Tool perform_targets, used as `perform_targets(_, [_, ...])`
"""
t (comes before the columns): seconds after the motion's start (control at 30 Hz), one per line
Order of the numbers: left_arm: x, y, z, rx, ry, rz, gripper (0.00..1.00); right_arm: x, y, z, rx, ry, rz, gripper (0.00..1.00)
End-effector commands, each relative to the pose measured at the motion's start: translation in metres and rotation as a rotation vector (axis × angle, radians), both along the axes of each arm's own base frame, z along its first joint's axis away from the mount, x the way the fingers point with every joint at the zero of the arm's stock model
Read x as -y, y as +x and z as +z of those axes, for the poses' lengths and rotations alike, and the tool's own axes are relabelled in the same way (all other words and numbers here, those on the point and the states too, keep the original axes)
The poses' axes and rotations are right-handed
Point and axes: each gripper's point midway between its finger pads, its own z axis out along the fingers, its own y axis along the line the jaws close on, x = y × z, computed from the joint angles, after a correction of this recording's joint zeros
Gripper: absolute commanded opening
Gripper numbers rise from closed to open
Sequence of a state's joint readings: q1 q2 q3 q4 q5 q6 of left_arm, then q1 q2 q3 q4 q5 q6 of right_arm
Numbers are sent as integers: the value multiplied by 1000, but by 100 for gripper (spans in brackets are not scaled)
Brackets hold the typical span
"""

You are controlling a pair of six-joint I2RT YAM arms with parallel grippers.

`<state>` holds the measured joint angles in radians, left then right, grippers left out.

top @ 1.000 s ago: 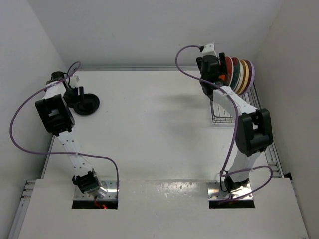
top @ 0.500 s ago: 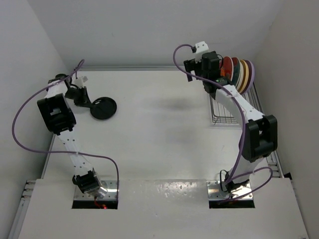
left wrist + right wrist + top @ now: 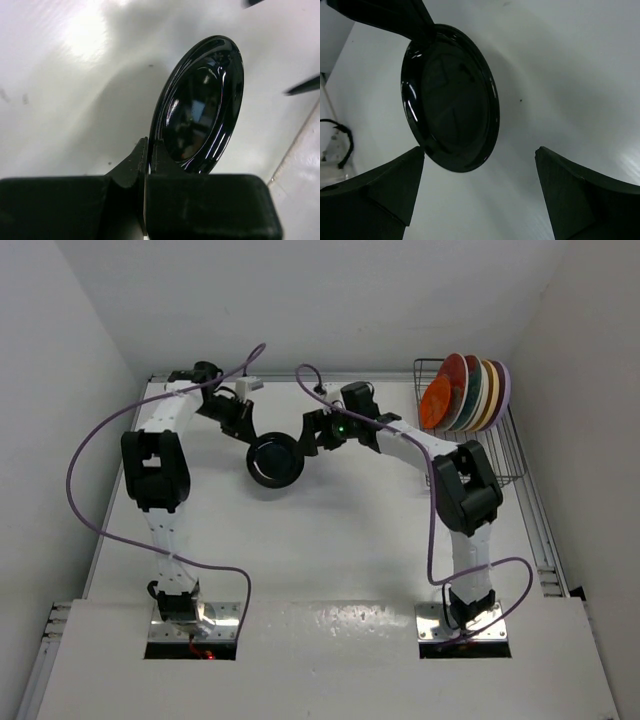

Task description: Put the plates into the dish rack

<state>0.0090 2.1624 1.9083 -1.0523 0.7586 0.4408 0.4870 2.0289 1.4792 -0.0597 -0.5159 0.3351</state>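
The black plate (image 3: pixel 277 460) is gripped by the left fingers (image 3: pixel 131 162); a handover to the wide-spread right fingers (image 3: pixel 385 185) is judged due next.

- I count one small black plate (image 3: pixel 275 460), centre of the top view.
- Six colored plates (image 3: pixel 443 397) on edge at upper right, as far as I can separate them.
- One wire dish rack (image 3: pixel 507 450).
- Two arms: left arm (image 3: pixel 152 468), right arm (image 3: pixel 466 492).

Matte white tabletop (image 3: pixel 330 540) amid plain white walls (image 3: pixel 330 300), glare along near edge.
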Motion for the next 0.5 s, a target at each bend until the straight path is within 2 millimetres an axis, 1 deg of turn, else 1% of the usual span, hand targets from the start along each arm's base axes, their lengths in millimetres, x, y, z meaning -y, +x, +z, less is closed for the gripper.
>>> perform_targets(0.0, [13, -19, 35, 50, -79, -92, 0, -18, -5, 22, -45, 160, 65, 90])
perform_targets(0.03, [19, -20, 41, 77, -88, -120, 0, -16, -8, 11, -65, 158, 59, 88])
perform_targets(0.07, [23, -24, 44, 71, -117, -132, 0, -17, -9, 8, -91, 173, 52, 87])
perform_targets(0.1, [25, -27, 46, 60, -133, -134, 0, -17, -11, 0, -114, 169, 51, 82])
perform_targets(0.13, [28, -28, 52, 70, -156, -140, 0, -16, -13, -6, -144, 168, 45, 80])
perform_targets(0.17, [28, -28, 52, 77, -155, -146, 0, -16, -14, -7, -147, 170, 48, 78])
perform_targets(0.23, [31, -33, 56, 62, -185, -156, 0, -16, -19, -14, -174, 177, 40, 73])
perform_targets(0.27, [33, -33, 57, 72, -195, -166, 0, -19, -20, -12, -175, 208, 42, 68])
perform_targets(0.3, [38, -36, 58, 63, -207, -176, 0, -19, -22, -15, -187, 220, 44, 60])
perform_targets(0.33, [39, -35, 62, 72, -217, -179, 0, -22, -28, -11, -213, 247, 66, 54])
perform_targets(0.37, [39, -35, 62, 72, -217, -179, 0, -28, -30, -2, -196, 289, 113, 48])
perform_targets(0.4, [39, -35, 62, 72, -217, -179, 0, -31, -32, 2, -229, 313, 115, 41])
perform_targets(0.43, [39, -34, 65, 71, -218, -172, 0, -34, -36, 7, -228, 337, 148, 26])
perform_targets(0.47, [39, -34, 65, 71, -218, -172, 0, -34, -36, 8, -228, 343, 146, 17])
